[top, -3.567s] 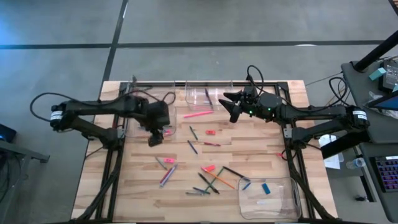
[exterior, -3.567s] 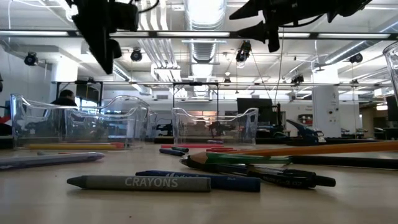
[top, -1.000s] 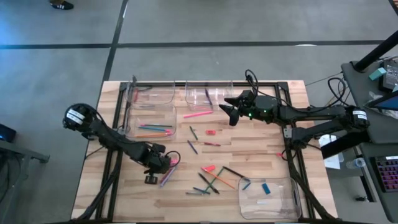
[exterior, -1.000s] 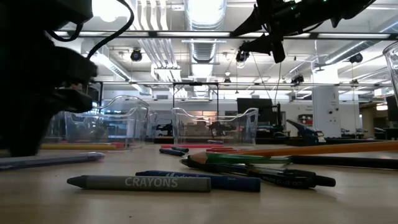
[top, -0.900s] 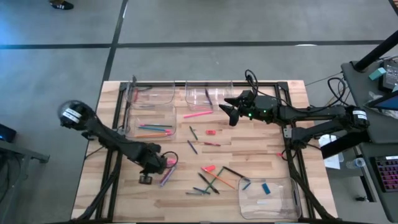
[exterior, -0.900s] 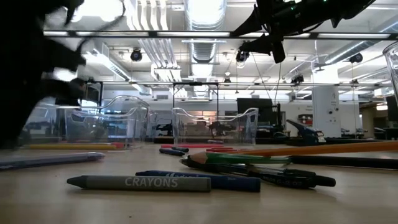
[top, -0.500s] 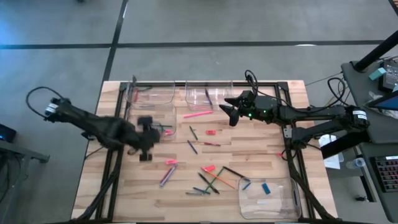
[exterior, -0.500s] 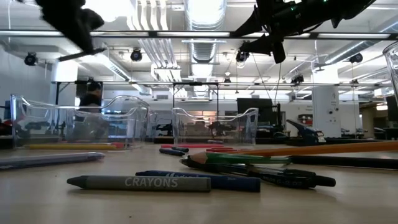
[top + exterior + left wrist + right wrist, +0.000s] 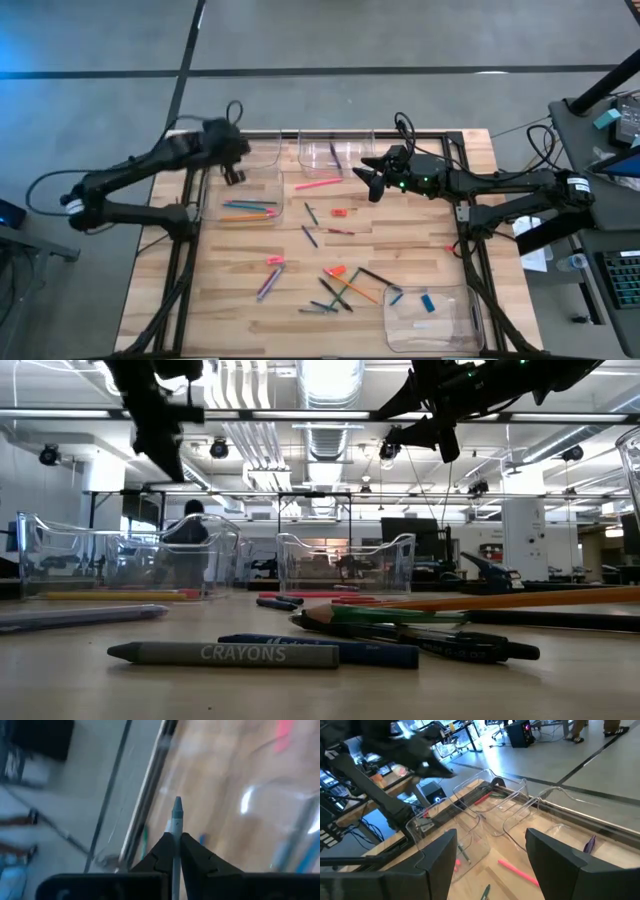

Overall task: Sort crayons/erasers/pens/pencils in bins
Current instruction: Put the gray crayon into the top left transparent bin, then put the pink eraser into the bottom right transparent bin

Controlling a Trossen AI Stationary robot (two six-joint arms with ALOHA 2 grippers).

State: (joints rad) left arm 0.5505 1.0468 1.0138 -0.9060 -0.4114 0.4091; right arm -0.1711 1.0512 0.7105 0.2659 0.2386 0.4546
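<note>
My left gripper [image 9: 234, 172] hangs high over the clear bins [image 9: 243, 152] at the table's far left, shut on a thin grey-blue crayon [image 9: 177, 815]. The bin [image 9: 243, 203] nearer to me holds several coloured sticks. My right gripper [image 9: 368, 178] stands open and level in the air beside the far middle bin [image 9: 330, 152], with nothing between its fingers. Loose pens, pencils and crayons [image 9: 340, 285] lie flat on the wood in the middle. A blue eraser [image 9: 428, 302] lies in the near right bin [image 9: 432, 320]. My left gripper pinches the crayon between its two fingers [image 9: 161, 851]. The crayon runs along the fingers, and its pointed end [image 9: 177, 806] sticks out past their tips. The gripper slants downward. The crayon is lifted clear of table and bins.
A pink stick [image 9: 318, 184] and a small red-orange eraser [image 9: 338, 212] lie near the far bins. A pink piece [image 9: 272, 261] and a purple stick [image 9: 266, 285] lie at near left. A grey crayon [image 9: 225, 654] lies close to the near edge. A person [image 9: 188, 525] shows in the room behind.
My left gripper has risen from the table at near left, beside the pink and purple sticks, and swung toward the far edge. It now hangs over the far left bins and has turned on the way. My right gripper has sunk a little and tilted slightly.
</note>
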